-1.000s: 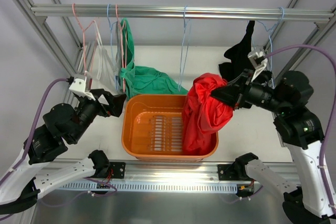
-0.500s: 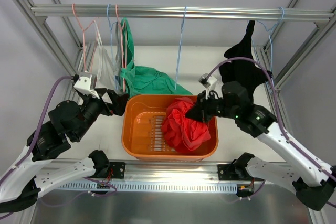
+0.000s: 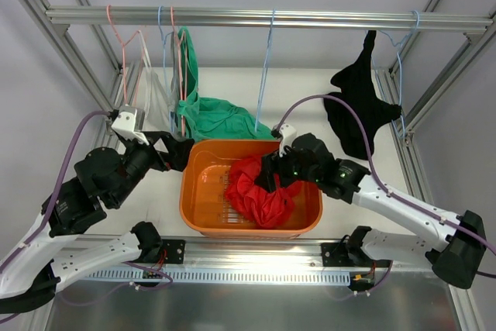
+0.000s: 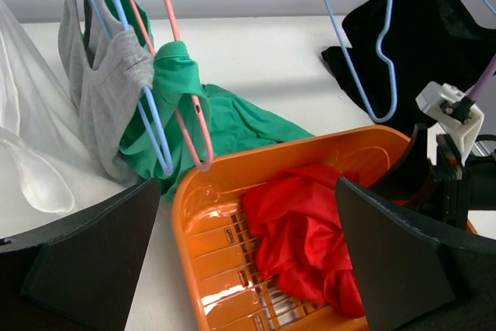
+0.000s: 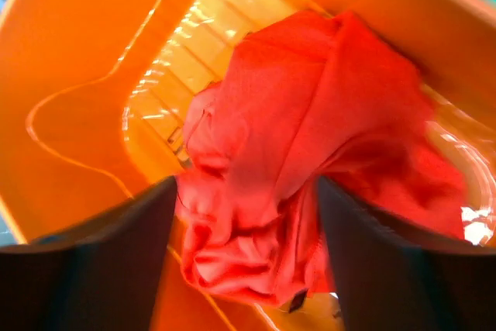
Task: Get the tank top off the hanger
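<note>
The red tank top lies crumpled in the orange basket, off the bare blue hanger that hangs from the rail. My right gripper hovers over the basket's right half, open. In the right wrist view its fingers stand wide apart on either side of the red tank top, which rests on the basket floor. My left gripper is open beside the basket's left rim and holds nothing. The left wrist view shows the red tank top and the blue hanger.
A green garment hangs from a pink hanger and spills onto the table behind the basket. Grey and white tops hang at the left. A black top hangs at the right. The metal rail crosses the top.
My right arm swung left and down, carrying the red tank top from beside the basket's right edge into the basket. Its jaws, shut before, now stand apart.
</note>
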Controlling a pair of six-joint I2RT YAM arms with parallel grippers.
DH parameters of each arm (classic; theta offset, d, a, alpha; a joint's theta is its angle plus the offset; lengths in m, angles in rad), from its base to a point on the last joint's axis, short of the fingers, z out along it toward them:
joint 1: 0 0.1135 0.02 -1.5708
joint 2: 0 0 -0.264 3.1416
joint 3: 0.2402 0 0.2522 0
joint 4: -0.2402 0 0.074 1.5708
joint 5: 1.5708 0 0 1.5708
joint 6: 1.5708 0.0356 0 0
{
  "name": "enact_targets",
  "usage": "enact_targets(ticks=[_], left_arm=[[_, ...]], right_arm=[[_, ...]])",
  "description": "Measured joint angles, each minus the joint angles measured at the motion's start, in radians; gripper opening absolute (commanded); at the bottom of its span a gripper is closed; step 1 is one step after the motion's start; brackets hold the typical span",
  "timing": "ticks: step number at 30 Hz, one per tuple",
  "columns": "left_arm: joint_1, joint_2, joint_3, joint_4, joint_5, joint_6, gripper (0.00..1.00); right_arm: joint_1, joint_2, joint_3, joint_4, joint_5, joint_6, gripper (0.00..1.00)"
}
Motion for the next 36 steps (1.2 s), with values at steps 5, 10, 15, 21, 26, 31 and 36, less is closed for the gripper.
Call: enact_targets(ticks=[5, 10, 15, 21, 26, 31, 36], left_arm=[[0.0, 0.014, 0.0, 0.0, 0.025, 0.0, 0.99], [0.0, 0.016, 0.01, 0.0, 0.065, 0.0, 0.99], [0.0, 0.017, 0.021, 0.0, 0.126, 0.0, 0.99], [0.0, 0.035, 0.026, 0.0, 0.194, 0.0, 0.99], [0.0, 0.035, 0.021, 0.002, 0.215, 0.0, 0.99], [0.0, 0.017, -0.034, 0.0, 0.256, 0.003, 0.99], [0.0, 0.023, -0.068, -0.015, 0.33, 0.009, 0.99]], right_arm=[[0.0, -0.037, 0.058, -0.076, 0.09, -0.037, 0.88], [-0.001, -0.089, 0.196, -0.228, 0.186, -0.097, 0.9], [-0.006, -0.125, 0.361, -0.404, 0.29, -0.151, 0.91], [-0.04, -0.139, 0.59, -0.596, 0.47, -0.2, 0.91], [-0.088, -0.127, 0.789, -0.686, 0.613, -0.259, 0.93], [-0.201, -0.078, 0.972, -0.726, 0.713, -0.35, 0.92], [-0.505, -0.001, 1.069, -0.749, 0.659, -0.432, 0.9]])
